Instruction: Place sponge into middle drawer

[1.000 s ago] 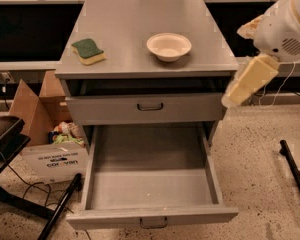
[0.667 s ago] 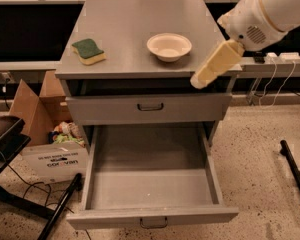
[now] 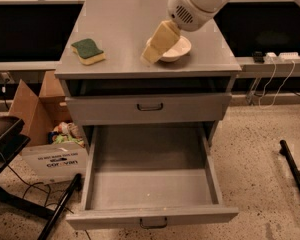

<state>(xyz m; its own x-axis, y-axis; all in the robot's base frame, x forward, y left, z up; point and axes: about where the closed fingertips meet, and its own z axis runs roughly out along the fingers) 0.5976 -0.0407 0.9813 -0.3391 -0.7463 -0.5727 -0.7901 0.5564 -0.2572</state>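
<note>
sponge (image 3: 88, 51): lies flat on the bench (image 3: 125, 19), left side near the front edge, green face up; nothing is touching it, so it is judged not yet picked.
drawer (image 3: 151, 217): middle one, pulled fully out below the partly open upper drawer (image 3: 148, 107); nothing is seen inside. It is judged to stand open so the sponge can be dropped straight in.
gripper (image 3: 150, 57): held above the bench, right of centre, angled down and to the left, its tip in front of the bowl's left rim. Well apart from the sponge; whether the bowl is touched cannot be told.
gripper opening: cannot be told, as only one cream wedge is seen; nothing is seen held.
bowl (image 3: 179, 50): cream, upright, right of the sponge, partly hidden by the gripper.
step: approach to the sponge is judged to be in hand; a move left across the bench is needed before any grasp.
risk: the bowl could be clipped on the way across.
box (image 3: 45, 154): cardboard, on the floor left of the cabinet, not involved.
</note>
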